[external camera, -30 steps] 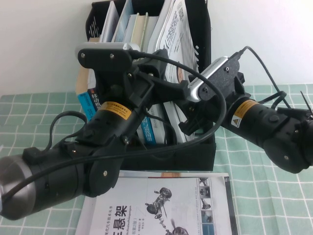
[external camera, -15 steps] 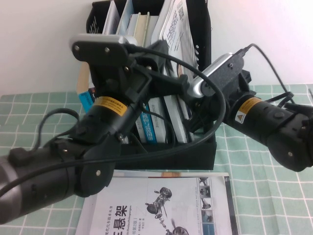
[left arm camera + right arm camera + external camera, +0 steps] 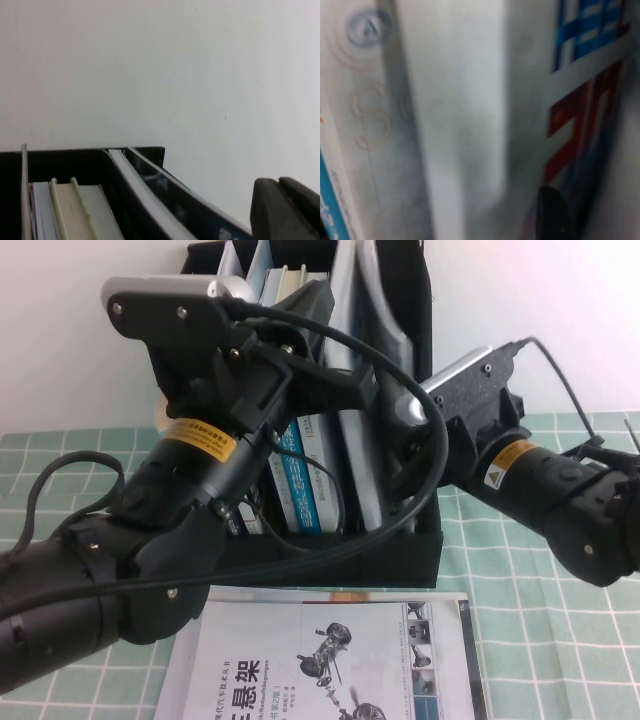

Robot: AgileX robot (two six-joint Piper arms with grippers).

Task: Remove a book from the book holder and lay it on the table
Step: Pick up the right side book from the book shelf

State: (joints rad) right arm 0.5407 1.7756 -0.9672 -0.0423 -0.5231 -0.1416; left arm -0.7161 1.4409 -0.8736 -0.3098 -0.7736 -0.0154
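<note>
Your right gripper (image 3: 405, 475) reaches into the tall black plastic book holder (image 3: 415, 540) at centre frame; your left gripper (image 3: 335, 390) hovers above it. The left gripper is closed; you cannot tell the right's grip state.

Book holder (image 3: 150, 200) seen from above its top edge, white wall behind. Pale book tops (image 3: 75, 210) stand upright in one compartment. Dark tip of the left hand (image 3: 285, 210) just beside the holder.

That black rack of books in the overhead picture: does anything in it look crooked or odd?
Yes. In the black book holder, one thin grey-white book leans instead of standing straight like its neighbours. The right hand reaches into the rack beside it; the left hand hovers at the rack's top. Another book lies flat on the table.
</note>
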